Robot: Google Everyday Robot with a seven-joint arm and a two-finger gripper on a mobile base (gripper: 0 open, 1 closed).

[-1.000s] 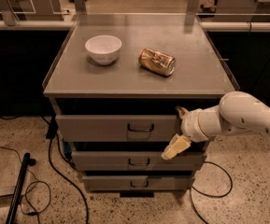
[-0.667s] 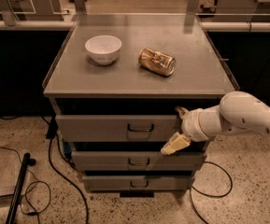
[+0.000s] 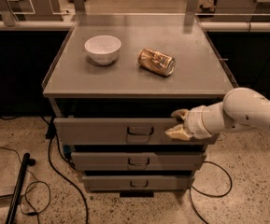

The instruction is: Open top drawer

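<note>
**Inspector A:** Start with the big items.

**Inspector B:** A grey metal cabinet stands on a speckled floor [image 3: 246, 190]. Its tabletop [image 3: 139, 80] has a low raised rim along the left and right edges. The white arm [image 3: 246, 112] enters from the right edge of the view and reaches in front of the cabinet's right side.

**A:** And the top drawer?

**B:** The top drawer [image 3: 102, 130] sits directly under the tabletop and is the widest of three. A dark gap shows above its front panel, and the panel stands a little forward of the frame. The middle drawer [image 3: 97, 161] and bottom drawer [image 3: 106, 183] are narrower and lie below it.

**A:** What is on top?

**B:** A white bowl [image 3: 103, 49] stands upright at left of centre. A brown can [image 3: 156, 61] lies on its side just to the right, apart from the bowl. Both are clear of the rims.

**A:** What is the state of the end effector?

**B:** The end effector [image 3: 178, 123] is at the right part of the top drawer's front. Its fingers are spread apart. The upper finger [image 3: 180, 113] is at the panel's top edge and the lower finger [image 3: 175, 134] lies against the panel face. I cannot tell whether they pinch the panel. It is well right of the loop handle [image 3: 140, 131] and does not touch it.

**A:** How much room is there to move?

**B:** There is open floor in front of the drawers. Black cables [image 3: 64, 181] trail at lower left, and a dark pole [image 3: 18, 185] lies beyond them.
</note>
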